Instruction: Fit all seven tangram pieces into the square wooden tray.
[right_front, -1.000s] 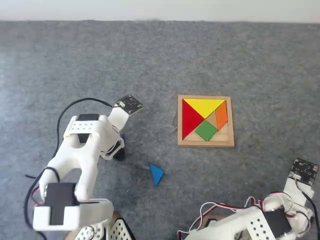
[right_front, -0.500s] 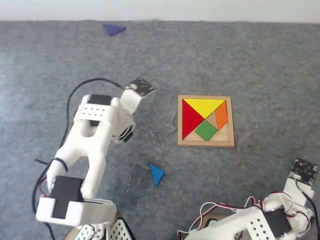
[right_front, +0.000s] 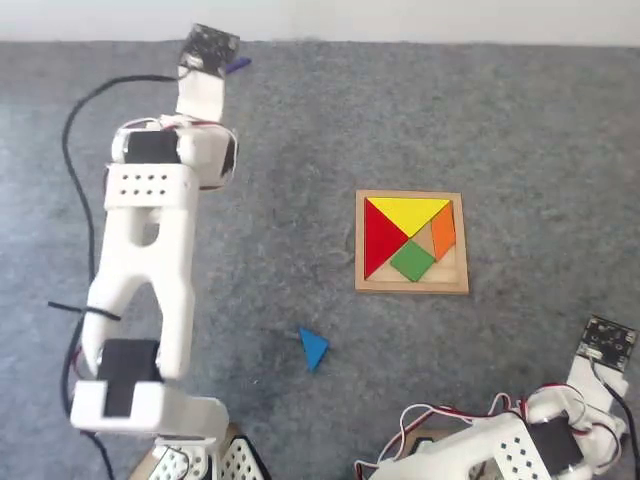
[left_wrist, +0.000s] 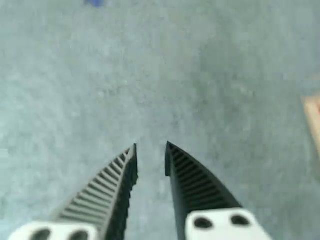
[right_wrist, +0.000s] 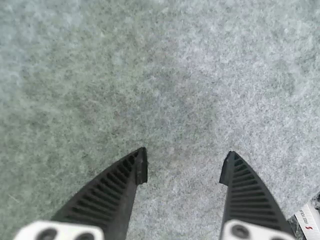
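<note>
A little white label (right_wrist: 308, 221) in the right wrist view has small dark letters and a red mark on it. It may be a sticker; the words are cut off at the edge.

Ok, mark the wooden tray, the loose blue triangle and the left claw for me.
wooden tray (right_front: 411, 287): high view, on the rim nearest the arms.
blue triangle (right_front: 314, 349): high view, on its middle.
left claw (left_wrist: 150, 146): left wrist view, midway between its fingertips.
</note>
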